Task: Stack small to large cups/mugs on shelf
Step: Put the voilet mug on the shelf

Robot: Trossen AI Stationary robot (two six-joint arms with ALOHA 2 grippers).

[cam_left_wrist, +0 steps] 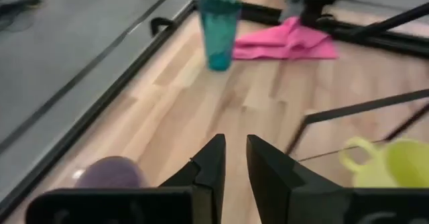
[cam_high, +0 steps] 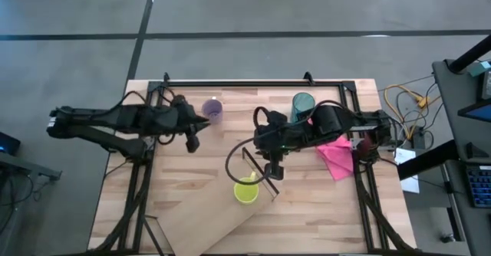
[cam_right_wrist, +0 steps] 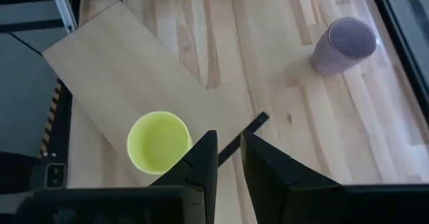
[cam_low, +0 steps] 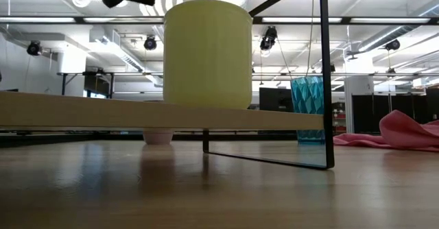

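Note:
The yellow mug (cam_high: 246, 190) stands upright, mouth up, on the light-wood shelf board (cam_high: 222, 224), near the board's dark-framed end (cam_high: 249, 166). The purple cup (cam_high: 212, 109) and the teal tumbler (cam_high: 302, 104) stand on the tabletop toward the far edge. My right gripper (cam_high: 274, 173) hovers just right of the mug, slightly open and holding nothing; its wrist view looks down on the mug (cam_right_wrist: 158, 142) and the purple cup (cam_right_wrist: 343, 46). My left gripper (cam_high: 192, 142) hangs slightly open just left of and nearer than the purple cup (cam_left_wrist: 110, 174). The mug's handle (cam_left_wrist: 355, 158) shows in the left wrist view.
A pink cloth (cam_high: 337, 155) lies crumpled right of centre, under my right arm. A dark metal frame (cam_high: 253, 82) borders the table's far edge and sides. In the low view the shelf board (cam_low: 82, 111) sits raised above the tabletop, with its thin frame upright (cam_low: 329, 85) to the right of the mug.

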